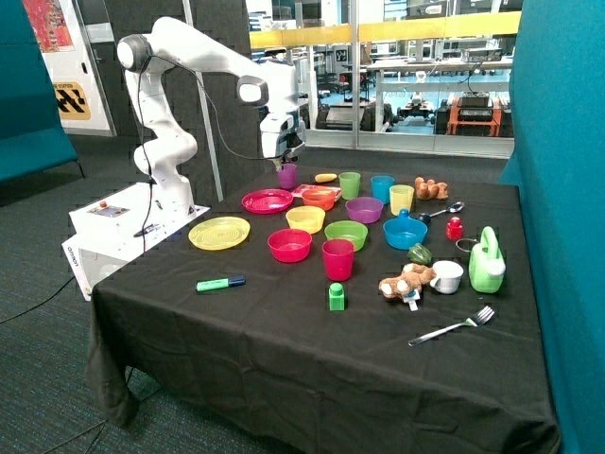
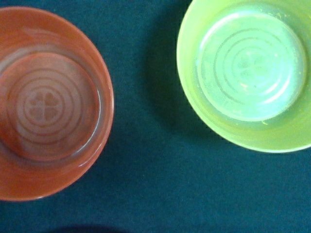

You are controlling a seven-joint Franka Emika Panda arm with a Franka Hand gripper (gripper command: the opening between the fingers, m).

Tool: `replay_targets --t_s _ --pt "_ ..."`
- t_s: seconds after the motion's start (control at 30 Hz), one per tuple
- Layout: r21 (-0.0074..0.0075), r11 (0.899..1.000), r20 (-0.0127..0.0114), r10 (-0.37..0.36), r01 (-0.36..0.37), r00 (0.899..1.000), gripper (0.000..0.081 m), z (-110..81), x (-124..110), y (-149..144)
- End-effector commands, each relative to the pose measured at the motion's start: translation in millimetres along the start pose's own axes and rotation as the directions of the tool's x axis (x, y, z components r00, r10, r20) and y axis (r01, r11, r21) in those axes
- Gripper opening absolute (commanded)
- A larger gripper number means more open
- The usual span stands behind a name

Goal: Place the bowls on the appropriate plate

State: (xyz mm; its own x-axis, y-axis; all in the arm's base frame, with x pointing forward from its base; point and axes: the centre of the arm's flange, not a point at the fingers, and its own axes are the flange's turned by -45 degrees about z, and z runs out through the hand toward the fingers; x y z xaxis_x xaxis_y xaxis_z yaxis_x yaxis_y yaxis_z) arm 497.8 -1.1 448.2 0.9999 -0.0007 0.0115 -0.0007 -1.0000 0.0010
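The yellow bowl [image 1: 305, 218] and the pink-red bowl [image 1: 289, 245] stand on the black cloth, neither on a plate. A pink-red plate [image 1: 267, 200] and a yellow plate [image 1: 219, 232] lie beside them, both bare. My gripper [image 1: 281, 163] hangs well above the table's far edge, over the pink-red plate's far side and in front of a purple cup [image 1: 287, 175]. It holds nothing that I can see. The wrist view looks straight down on a reddish round dish [image 2: 48, 104] and a yellow-green one [image 2: 250, 68], apart on the cloth. I cannot tell which dishes they are.
A taller pink-red cup [image 1: 337, 258], green bowl [image 1: 346, 233], orange bowl [image 1: 319, 197], purple bowl [image 1: 364, 209] and blue bowl [image 1: 405, 232] crowd the middle. A marker [image 1: 220, 283], green block [image 1: 337, 297], plush toy [image 1: 405, 281], green watering can [image 1: 486, 262] and fork [image 1: 454, 327] lie nearer the front.
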Motion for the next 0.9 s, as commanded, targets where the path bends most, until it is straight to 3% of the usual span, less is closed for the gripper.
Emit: replay_targets --t_s 0.0,0.07,0.13,0.17,0.2,0.3,0.47,0.73,0.87 --pt "0.006 0.895 0.0098 -0.445 0.445 0.895 0.0808 -1.8 2.3 -1.1" --pt "0.0059 0.899 0.0099 -0.439 0.438 0.899 0.0808 1.3 3.7 -0.5" --pt "0.0059 0.897 0.0098 -0.443 0.443 0.896 0.0414 3.0 4.7 -0.2" --pt "0.006 0.894 0.0098 -0.449 0.449 0.894 0.0285 3.7 5.2 0.0" --pt "0.006 0.893 0.0098 -0.45 0.45 0.893 0.0248 4.3 5.6 0.3" --pt "0.006 0.893 0.0098 -0.45 0.45 0.893 0.0205 6.4 6.6 0.8" --pt "0.0061 0.889 0.0097 -0.458 0.458 0.889 0.0202 9.8 8.7 0.6" --pt "0.0065 0.87 0.0095 -0.492 0.492 0.87 0.0232 24.5 14.6 -0.7" --pt "0.0065 0.872 0.0095 -0.49 0.49 0.872 0.0231 38.0 16.2 -0.3"
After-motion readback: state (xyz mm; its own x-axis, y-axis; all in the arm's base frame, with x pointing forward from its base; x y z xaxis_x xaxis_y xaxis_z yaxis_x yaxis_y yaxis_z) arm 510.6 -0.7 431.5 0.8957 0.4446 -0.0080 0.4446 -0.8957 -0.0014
